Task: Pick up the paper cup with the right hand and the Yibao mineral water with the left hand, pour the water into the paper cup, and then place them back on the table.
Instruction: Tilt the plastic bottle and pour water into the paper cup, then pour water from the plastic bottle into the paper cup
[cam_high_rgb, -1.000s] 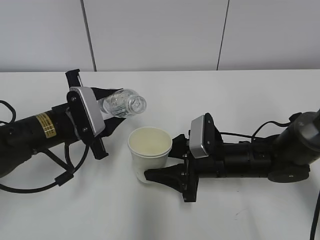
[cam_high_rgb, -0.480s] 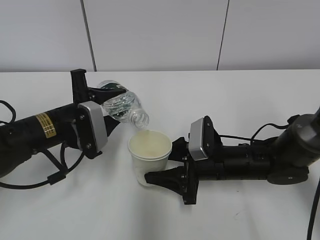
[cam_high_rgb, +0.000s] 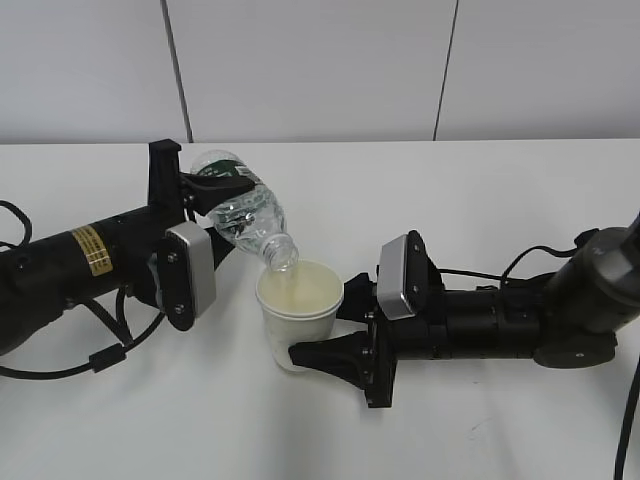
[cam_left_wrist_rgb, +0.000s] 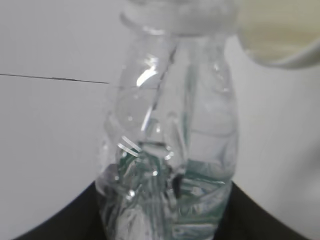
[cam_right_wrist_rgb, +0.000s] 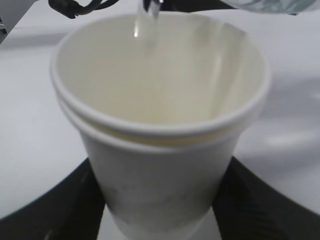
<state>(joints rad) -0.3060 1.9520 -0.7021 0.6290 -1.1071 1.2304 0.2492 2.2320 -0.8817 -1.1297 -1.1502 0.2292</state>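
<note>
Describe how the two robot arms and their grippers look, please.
Both arms are black with black two-finger grippers. The left hand carries a grey box camera, a yellow sticker and loose black cables. The right hand has a similar grey box and a black cable behind it.

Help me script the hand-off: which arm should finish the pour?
Left. Its gripper holds the Yibao mineral water tilted, mouth over the paper cup, water streaming in. The right gripper only steadies the cup.

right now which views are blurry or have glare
Left wrist view: the Yibao mineral water fills the frame, soft, with bright glints on the plastic. Right wrist view: the paper cup is slightly soft, its fingers dark blurs. Exterior view: sharp, evenly lit.
</note>
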